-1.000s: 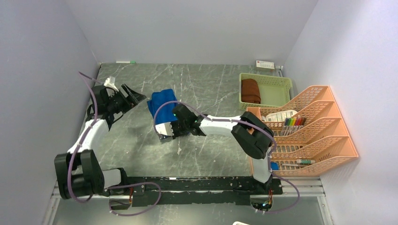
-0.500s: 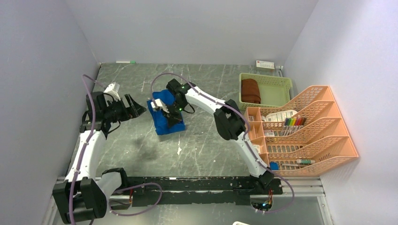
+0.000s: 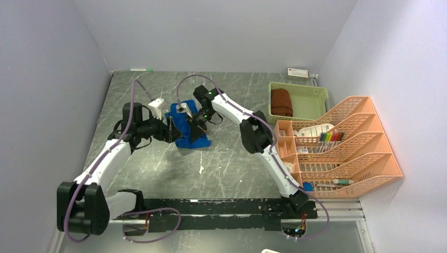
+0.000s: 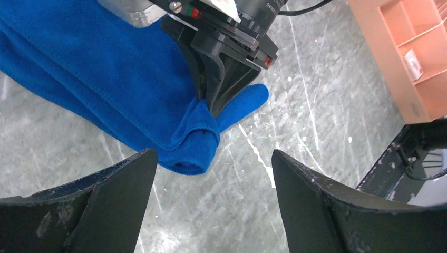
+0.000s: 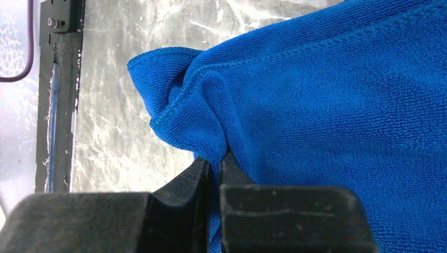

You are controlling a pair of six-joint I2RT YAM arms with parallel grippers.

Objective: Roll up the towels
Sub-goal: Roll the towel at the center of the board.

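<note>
**Right gripper pinches blue towel's corner; left jaws spread wide beside it**

Top external: The blue towel [image 3: 185, 138] lies bunched on the dark marbled table [image 3: 226, 168], left of centre and toward the far side. The right gripper [image 3: 196, 126] reaches across from its base on the right and sits on top of the towel. The left gripper [image 3: 172, 130] meets the towel's left edge, so the cloth lies between the two. The rust-brown towel [image 3: 281, 101] lies well apart as a compact bundle at the left end of the green basket [image 3: 312, 97], which stands at the far right of the table. An orange file rack [image 3: 363, 158] stands just near of the basket.

Left wrist: The left gripper's two dark fingers [image 4: 105, 205] stand spread wide with nothing between them. They frame a folded corner of the blue towel on the table. Just beyond, the right gripper comes down onto that corner, clamped on a fold of cloth, with a small tongue of towel poking out past it. A corner of the file rack shows at the upper right.

Right wrist: The right gripper's fingers [image 5: 284, 211] are pressed together with a puckered hem of the blue towel caught between them. The rest of the cloth spreads away to the right, and bare table shows at the left.
</note>
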